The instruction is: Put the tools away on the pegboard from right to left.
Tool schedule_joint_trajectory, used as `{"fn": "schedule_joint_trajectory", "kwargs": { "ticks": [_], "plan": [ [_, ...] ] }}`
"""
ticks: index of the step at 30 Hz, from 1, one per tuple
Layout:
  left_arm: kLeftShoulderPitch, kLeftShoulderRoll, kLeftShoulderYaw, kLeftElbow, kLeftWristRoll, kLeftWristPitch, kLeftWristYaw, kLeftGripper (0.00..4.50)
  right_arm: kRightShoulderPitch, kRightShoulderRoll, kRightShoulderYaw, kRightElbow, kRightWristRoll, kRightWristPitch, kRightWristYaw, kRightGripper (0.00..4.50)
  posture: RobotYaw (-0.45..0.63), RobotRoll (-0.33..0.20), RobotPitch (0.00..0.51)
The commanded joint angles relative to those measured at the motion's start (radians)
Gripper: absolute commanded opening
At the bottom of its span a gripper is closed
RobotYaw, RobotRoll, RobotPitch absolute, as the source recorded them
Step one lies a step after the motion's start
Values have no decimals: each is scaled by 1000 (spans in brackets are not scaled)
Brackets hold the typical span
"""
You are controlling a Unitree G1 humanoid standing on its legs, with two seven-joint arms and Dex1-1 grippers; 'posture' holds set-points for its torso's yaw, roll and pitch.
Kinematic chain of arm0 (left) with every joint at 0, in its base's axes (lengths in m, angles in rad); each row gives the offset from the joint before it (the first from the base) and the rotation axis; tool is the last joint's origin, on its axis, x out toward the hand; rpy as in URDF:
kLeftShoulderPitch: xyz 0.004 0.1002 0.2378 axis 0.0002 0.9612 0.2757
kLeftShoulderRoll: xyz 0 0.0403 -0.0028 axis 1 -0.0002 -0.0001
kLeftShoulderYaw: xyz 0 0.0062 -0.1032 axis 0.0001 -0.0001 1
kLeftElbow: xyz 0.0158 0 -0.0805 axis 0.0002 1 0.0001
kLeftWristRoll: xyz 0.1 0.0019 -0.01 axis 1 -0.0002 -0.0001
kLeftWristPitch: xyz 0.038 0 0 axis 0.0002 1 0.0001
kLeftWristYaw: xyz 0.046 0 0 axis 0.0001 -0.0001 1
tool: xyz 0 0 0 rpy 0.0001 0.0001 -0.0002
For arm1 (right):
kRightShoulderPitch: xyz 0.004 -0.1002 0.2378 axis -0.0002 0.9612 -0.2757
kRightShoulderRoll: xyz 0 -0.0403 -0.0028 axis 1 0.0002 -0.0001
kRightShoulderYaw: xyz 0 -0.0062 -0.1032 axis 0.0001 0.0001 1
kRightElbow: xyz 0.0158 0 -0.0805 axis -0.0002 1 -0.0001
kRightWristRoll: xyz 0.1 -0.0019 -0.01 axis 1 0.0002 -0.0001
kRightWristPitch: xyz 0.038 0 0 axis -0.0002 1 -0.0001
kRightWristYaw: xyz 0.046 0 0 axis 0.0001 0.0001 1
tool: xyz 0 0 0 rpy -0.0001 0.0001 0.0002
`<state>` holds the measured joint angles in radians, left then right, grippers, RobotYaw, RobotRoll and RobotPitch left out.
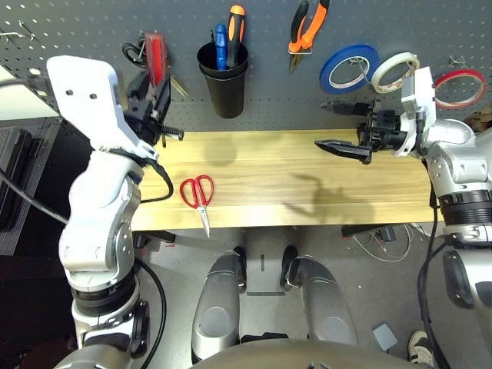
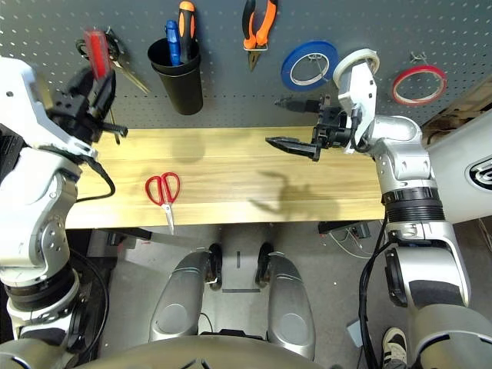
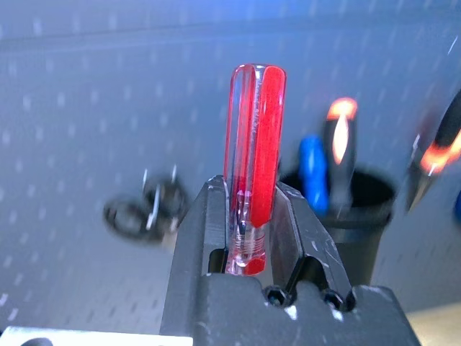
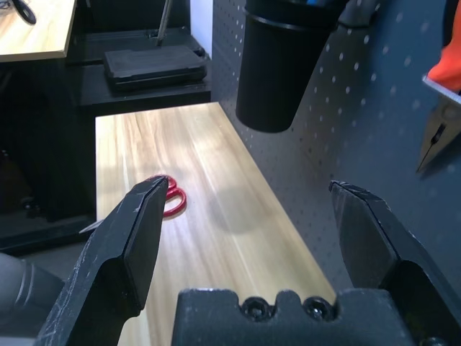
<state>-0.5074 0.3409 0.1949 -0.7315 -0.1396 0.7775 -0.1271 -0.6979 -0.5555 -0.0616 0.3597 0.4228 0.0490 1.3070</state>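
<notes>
The left pincer point(image 3: 248, 216) is gripping a red-handled slim screwdriver point(image 3: 253, 158) upright before the dark grey pegboard point(image 1: 77, 23). The right pincer point(image 1: 334, 127) is gaping open above the wooden bench point(image 1: 307, 184).

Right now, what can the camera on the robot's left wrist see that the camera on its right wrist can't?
Left wrist view: the left gripper shut on the red-handled screwdriver, with the black-handled scissors hanging on the pegboard behind it.

Right wrist view: the right gripper open with nothing between its fingers, the wooden table, and the red-handled scissors lying flat on it.

Both views: the grey pegboard and the black cup fixed to it.
</notes>
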Motion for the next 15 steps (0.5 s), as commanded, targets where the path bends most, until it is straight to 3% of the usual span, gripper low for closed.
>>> {"fn": "schedule_joint_trajectory", "kwargs": {
  "ticks": [1,9,15],
  "plan": [
    [-61,-14,3,-11,1,3,34,847,-4,-9,-21,-3,13,0,-5,4500,61,0,226],
    [-235,-89,50,86,-21,5,118,847,-34,3,-36,31,12,-28,-24,4500,68,0,219],
    [-293,-131,31,241,-18,-131,127,847,-59,21,-37,53,4,-43,-34,4500,60,0,208]
  ]
}}
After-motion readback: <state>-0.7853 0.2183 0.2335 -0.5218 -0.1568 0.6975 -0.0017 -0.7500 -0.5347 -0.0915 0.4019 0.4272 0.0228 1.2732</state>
